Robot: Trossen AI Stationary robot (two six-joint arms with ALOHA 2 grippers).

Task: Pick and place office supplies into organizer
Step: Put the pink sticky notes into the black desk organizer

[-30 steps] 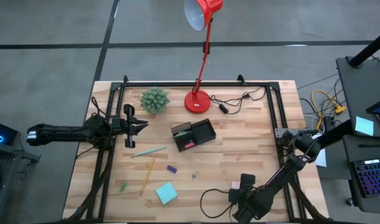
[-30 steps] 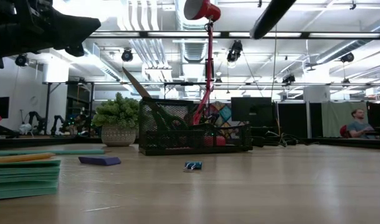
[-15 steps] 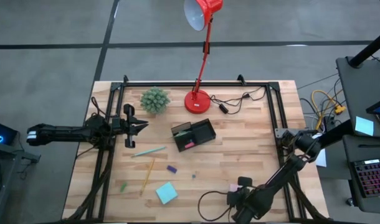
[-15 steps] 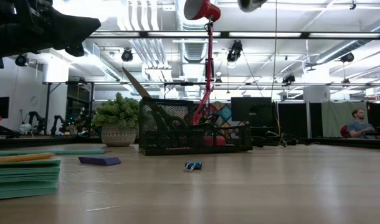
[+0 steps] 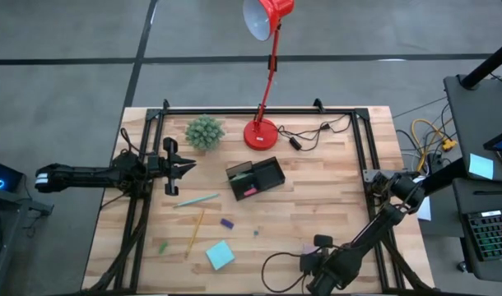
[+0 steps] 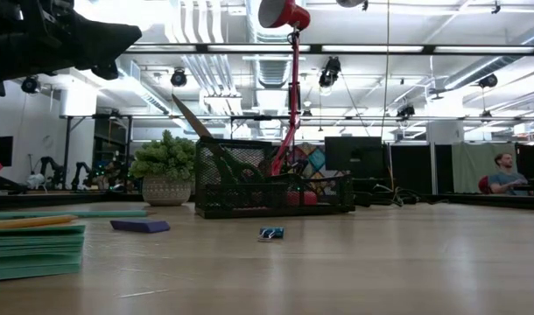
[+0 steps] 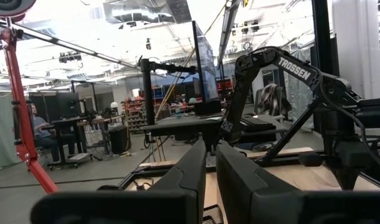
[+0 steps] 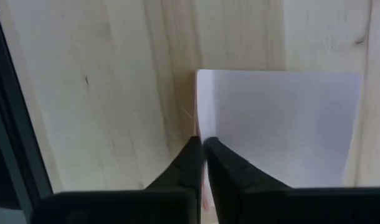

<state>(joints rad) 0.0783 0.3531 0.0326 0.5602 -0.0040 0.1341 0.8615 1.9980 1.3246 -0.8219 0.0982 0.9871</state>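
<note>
Organizer [image 5: 257, 178]: black tray sitting near the table [image 5: 317, 205] centre, just toward 5 o'clock from the red lamp [image 5: 262, 131] base and well toward 3 o'clock from the green plant [image 5: 205, 131]; a pink item is showing inside it.

Supplies lying loose toward 7 o'clock from the organizer: pale green pen [image 5: 196, 200], yellow pencil [image 5: 194, 233], purple eraser [image 5: 227, 223], blue sticky pad [image 5: 220, 255].

Pink sticky pad [image 8: 277, 124]: lying flat on the wood near the table's 5 o'clock edge.

Right gripper [image 8: 203, 155]: hanging over the 5 o'clock edge, pointing down at one edge of the pink pad; its fingers are nearly touching each other, pinching that edge.

Left gripper [image 7: 210, 163]: waiting at the table's 9 o'clock side, fingers standing a narrow slit apart, holding nothing.
</note>
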